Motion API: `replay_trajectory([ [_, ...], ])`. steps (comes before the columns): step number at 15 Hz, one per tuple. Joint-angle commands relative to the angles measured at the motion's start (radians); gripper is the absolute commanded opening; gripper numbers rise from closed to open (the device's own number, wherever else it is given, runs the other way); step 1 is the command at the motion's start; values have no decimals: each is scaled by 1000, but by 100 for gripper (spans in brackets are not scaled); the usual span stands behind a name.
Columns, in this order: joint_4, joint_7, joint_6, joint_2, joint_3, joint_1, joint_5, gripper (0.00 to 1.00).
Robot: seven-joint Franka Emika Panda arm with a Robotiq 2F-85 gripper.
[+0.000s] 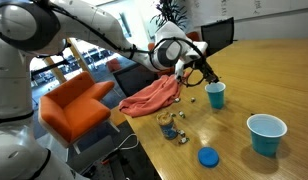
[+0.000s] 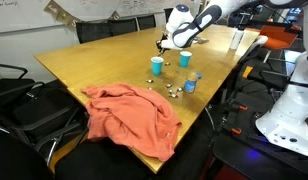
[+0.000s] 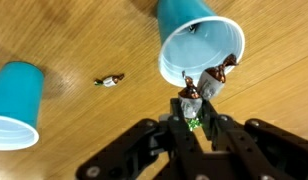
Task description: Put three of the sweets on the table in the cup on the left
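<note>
The small teal cup [image 1: 215, 95] stands upright on the wooden table [image 1: 254, 70]; it also shows in an exterior view [image 2: 157, 66] and in the wrist view [image 3: 199, 45]. My gripper [image 3: 194, 118] is shut on a wrapped sweet [image 3: 191, 100] just beside and above the cup's rim. A second wrapped sweet [image 3: 217, 78] shows against it at the rim. The gripper hovers over the cup in both exterior views [image 1: 206, 78] [image 2: 166, 44]. One loose sweet [image 3: 111, 80] lies on the table. Several more sweets [image 1: 181, 116] [image 2: 170, 90] lie near the cloth.
A wider teal cup [image 1: 266, 133] [image 3: 14, 100] stands apart from the small one. A short open jar [image 1: 169, 125] and a flat blue disc [image 1: 207, 157] sit near the table edge. A crumpled orange cloth [image 1: 152, 97] [image 2: 129, 112] lies over that edge.
</note>
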Motion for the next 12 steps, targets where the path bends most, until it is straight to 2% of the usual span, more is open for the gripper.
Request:
replay_trajectory([
  [1, 27, 88, 49, 73, -57, 63, -63, 6],
  [5, 44, 140, 79, 135, -125, 128, -84, 6],
  [9, 54, 160, 99, 160, -173, 166, -68, 6],
  [10, 52, 156, 99, 158, -177, 171, -63, 48],
  [12, 51, 153, 107, 158, -184, 179, -60, 56],
])
